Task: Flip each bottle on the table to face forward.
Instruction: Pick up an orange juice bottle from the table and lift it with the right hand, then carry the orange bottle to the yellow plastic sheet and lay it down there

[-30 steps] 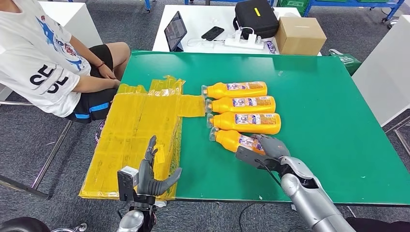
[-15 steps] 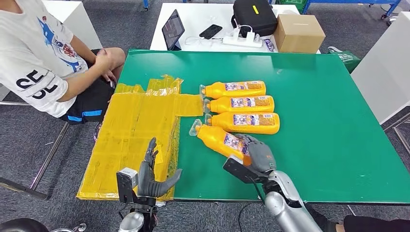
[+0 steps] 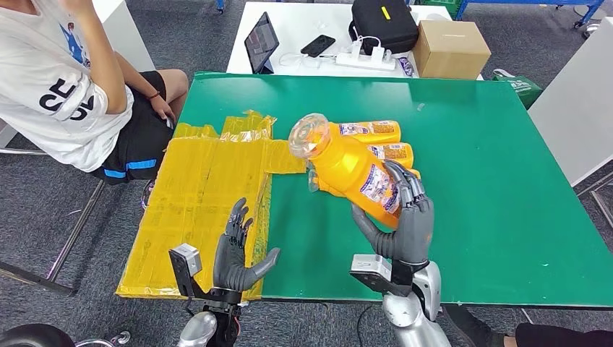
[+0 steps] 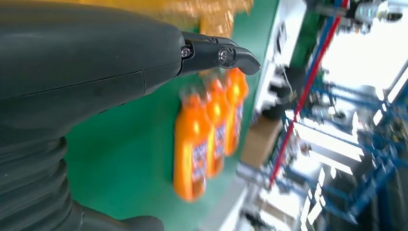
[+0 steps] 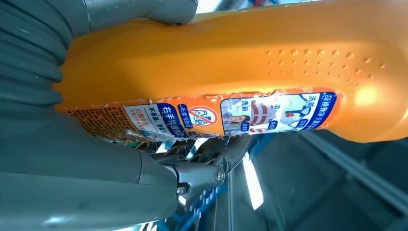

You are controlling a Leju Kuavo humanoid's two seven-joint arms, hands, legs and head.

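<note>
**Right hand lifts the nearest bottle off the table**

Raised since half a second ago, the bottle (image 3: pixel 350 173) that lay tilted at the near end of the row is now off the green table (image 3: pixel 491 188), held up toward the camera with its clear cap (image 3: pixel 309 135) pointing up and to the left. The right hand (image 3: pixel 401 224) grips it around the lower body, thumb on one side and dark fingers (image 3: pixel 405 184) wrapped over the label; the right wrist view shows the label (image 5: pixel 216 115) along the orange body just above those fingers. Behind the lifted bottle, other bottles (image 3: pixel 369 131) lie on their sides on the table, partly hidden; the left wrist view shows three in a row. The left hand (image 3: pixel 237 253) hovers at the near table edge over the yellow sheet (image 3: pixel 202 195), holding nothing, fingers spread. A person (image 3: pixel 65 87) sits at the left.
</note>
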